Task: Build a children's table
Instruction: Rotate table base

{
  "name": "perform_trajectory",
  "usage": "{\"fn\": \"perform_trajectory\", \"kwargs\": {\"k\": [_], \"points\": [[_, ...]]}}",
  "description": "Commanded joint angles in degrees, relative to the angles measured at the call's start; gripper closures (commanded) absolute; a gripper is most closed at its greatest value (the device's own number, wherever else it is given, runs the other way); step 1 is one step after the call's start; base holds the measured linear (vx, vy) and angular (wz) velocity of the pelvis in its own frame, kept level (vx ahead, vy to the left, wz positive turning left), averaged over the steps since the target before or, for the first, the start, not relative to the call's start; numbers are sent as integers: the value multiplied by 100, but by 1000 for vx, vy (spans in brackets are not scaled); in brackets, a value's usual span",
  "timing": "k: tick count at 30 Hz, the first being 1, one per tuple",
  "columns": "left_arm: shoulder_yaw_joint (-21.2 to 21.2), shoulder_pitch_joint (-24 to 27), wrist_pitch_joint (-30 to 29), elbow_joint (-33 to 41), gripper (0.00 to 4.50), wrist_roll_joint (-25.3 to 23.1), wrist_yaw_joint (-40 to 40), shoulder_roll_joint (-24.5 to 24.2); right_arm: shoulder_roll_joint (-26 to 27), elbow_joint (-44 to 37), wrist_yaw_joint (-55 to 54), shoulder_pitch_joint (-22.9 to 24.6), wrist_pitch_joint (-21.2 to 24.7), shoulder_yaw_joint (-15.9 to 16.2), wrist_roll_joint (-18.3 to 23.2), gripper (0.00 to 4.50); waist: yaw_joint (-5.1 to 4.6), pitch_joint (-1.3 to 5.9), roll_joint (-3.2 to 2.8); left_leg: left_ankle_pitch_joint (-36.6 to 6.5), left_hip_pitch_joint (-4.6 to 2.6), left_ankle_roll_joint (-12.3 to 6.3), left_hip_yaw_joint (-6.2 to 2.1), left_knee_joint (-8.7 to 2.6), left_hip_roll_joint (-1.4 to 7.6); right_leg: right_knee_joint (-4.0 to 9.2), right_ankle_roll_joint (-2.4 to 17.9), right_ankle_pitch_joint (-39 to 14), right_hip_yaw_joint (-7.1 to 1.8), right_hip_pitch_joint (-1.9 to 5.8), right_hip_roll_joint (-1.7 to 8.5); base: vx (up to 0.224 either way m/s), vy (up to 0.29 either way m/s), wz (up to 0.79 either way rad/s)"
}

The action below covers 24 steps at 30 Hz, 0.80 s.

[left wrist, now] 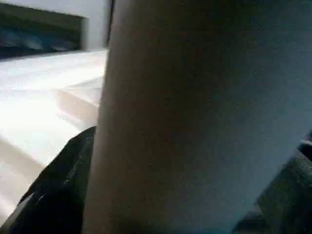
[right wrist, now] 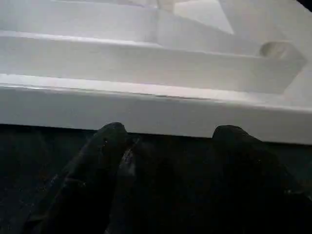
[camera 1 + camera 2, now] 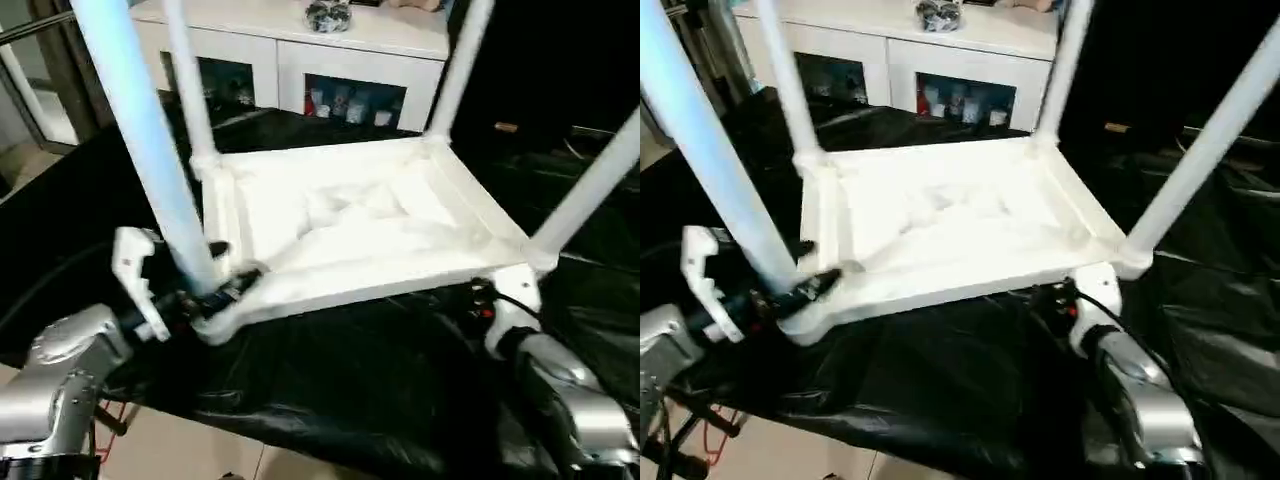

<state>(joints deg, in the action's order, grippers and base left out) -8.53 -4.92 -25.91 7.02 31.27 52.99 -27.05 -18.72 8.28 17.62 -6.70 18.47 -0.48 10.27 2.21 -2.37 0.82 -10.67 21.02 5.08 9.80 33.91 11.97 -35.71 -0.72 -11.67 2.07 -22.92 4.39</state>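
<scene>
The children's table lies upside down on a black cloth. Its white tabletop [image 3: 350, 230] shows its ribbed underside, and a white leg stands up from each corner socket. My left gripper [image 3: 232, 265] is at the base of the near-left leg [image 3: 150, 130], open, with one black finger on either side of the tube. The same leg [image 1: 195, 117] stands between the fingers in the left wrist view. My right gripper [image 2: 170, 136] is open and holds nothing. It hangs just in front of the tabletop's near rim [image 2: 146, 112], by the near-right corner [image 3: 520, 270].
A black cloth [image 3: 350, 370] covers the work surface and hangs over its near edge above a tiled floor [image 3: 180, 450]. A white cabinet [image 3: 290, 60] with glass doors stands close behind the table. The near-right leg [image 3: 590, 190] rises clear of my right forearm.
</scene>
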Motion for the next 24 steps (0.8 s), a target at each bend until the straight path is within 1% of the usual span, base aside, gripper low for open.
{"fn": "perform_trajectory", "kwargs": {"k": [1, 2, 4, 5, 6, 8, 9, 10, 11, 12, 13, 14, 15, 17, 19, 20, 21, 22, 23, 24], "points": [[159, 76, -279, 326, 8, 248, 272, -143, 19, 93, -12, -104, 85, 105, -117, 127, 5, 284, -85, -1363, -49, 80, 27, -418, 31, 408, 1085, -764, -174, 242, 169, 0, 0, 0], [211, 185, -520, 540, 8, 476, 442, -274, 46, 171, 26, -181, 76, 196, -166, 127, -6, 279, -74, -1404, -60, 87, 36, -416, 34, 415, 1090, -798, -178, 230, 164, 0, 0, 0], [228, 257, -797, 756, 8, 758, 564, -354, 80, 280, 106, -275, 73, 276, -194, 127, -18, 275, -77, -1428, -53, 95, 33, -420, 35, 408, 1115, -839, -177, 229, 161, 0, 0, 0], [205, 265, -984, 881, 8, 956, 595, -348, 113, 375, 176, -346, 73, 312, -192, 127, -25, 279, -34, -1394, -57, 82, 44, -411, 33, 402, 1134, -800, -179, 232, 155, 0, 0, 0], [195, 262, -1063, 963, 8, 1065, 603, -341, 130, 444, 220, -401, 62, 357, -207, 127, -17, 275, -37, -1376, -57, 89, 47, -410, 36, 398, 1143, -791, -181, 230, 154, 0, 0, 0], [204, 212, -1152, 1032, 8, 1173, 583, -312, 161, 645, 325, -555, -5, 459, -267, 127, -25, 271, -7, -1388, -60, 82, 49, -410, 33, 405, 1125, -858, -177, 232, 151, 0, 0, 0], [217, 173, -1184, 1041, 8, 1201, 545, -271, 182, 766, 374, -652, -78, 511, -308, 127, -38, 265, 8, -1410, -44, 87, 43, -415, 27, 408, 1098, -969, -175, 240, 156, 0, 0, 0], [222, 166, -1195, 1045, 8, 1215, 533, -272, 186, 792, 380, -672, -94, 519, -316, 127, -41, 261, -5, -1422, -44, 104, 43, -412, 24, 421, 1042, -1082, -180, 241, 161, 0, 0, 0], [245, 149, -1234, 1076, 8, 1288, 510, -251, 222, 898, 416, -769, -123, 531, -304, 127, -55, 257, 20, -1413, -30, 107, 44, -411, 19, 432, 984, -1171, -183, 246, 160, 0, 0, 0], [272, 135, -1299, 1127, 8, 1389, 488, -229, 265, 1023, 468, -895, -174, 555, -300, 127, -56, 259, 21, -1423, -32, 110, 44, -410, 18, 429, 962, -1232, -183, 243, 163, 0, 0, 0], [272, 135, -1299, 1127, 8, 1389, 488, -229, 265, 1023, 468, -895, -174, 555, -300, 127, -65, 263, 18, -1443, -34, 118, 41, -405, 17, 434, 934, -1323, -183, 240, 167, 0, 0, 0], [325, 129, -1431, 1242, 8, 1567, 458, -176, 345, 1264, 625, -1144, -252, 601, -272, 127, -83, 276, 11, -1401, -32, 128, 40, -399, 21, 415, 974, -1253, -183, 232, 169, 0, 0, 0], [391, 121, -1528, 1334, 8, 1672, 437, -122, 400, 1427, 796, -1337, -288, 657, -250, 127, -93, 279, 12, -1357, -21, 128, 31, -403, 20, 410, 994, -1183, -175, 248, 164, 0, 0, 0], [451, 102, -1605, 1395, 8, 1747, 404, -59, 442, 1555, 951, -1490, -318, 713, -245, 127, -137, 280, 52, -1242, -12, 77, 42, -388, 26, 395, 1072, -953, -176, 253, 159, 0, 0, 0], [480, 90, -1652, 1421, 8, 1793, 385, -23, 462, 1623, 1036, -1568, -329, 755, -253, 127, -151, 293, 39, -1137, -8, 41, 45, -374, 23, 385, 1125, -823, -178, 266, 163, 0, 0, 0], [530, 61, -1690, 1437, 8, 1830, 337, 56, 496, 1762, 1206, -1704, -367, 850, -288, 127, -152, 295, 45, -1098, -9, 28, 49, -366, 25, 378, 1142, -758, -180, 266, 163, 0, 0, 0], [530, 61, -1690, 1437, 8, 1830, 337, 56, 496, 1762, 1206, -1704, -367, 850, -288, 127, -163, 297, 57, -1045, -1, 2, 50, -365, 23, 370, 1182, -695, -174, 274, 157, 0, 0, 0], [586, 30, -1701, 1430, 8, 1852, 314, 115, 531, 1872, 1382, -1803, -400, 931, -316, 127, -158, 301, 60, -998, -6, -21, 56, -354, 21, 362, 1203, -638, -177, 274, 159, 0, 0, 0], [628, 4, -1694, 1412, 8, 1843, 285, 163, 551, 1944, 1493, -1865, -424, 1002, -350, 127, -160, 294, 37, -1049, -17, -29, 57, -358, 26, 375, 1242, -664, -173, 263, 155, 0, 0, 0], [674, -27, -1699, 1395, 8, 1844, 262, 214, 579, 2042, 1609, -1939, -469, 1076, -393, 127, -155, 298, 42, -1045, -23, -30, 59, -350, 28, 369, 1255, -646, -175, 265, 156, 0, 0, 0]]}}
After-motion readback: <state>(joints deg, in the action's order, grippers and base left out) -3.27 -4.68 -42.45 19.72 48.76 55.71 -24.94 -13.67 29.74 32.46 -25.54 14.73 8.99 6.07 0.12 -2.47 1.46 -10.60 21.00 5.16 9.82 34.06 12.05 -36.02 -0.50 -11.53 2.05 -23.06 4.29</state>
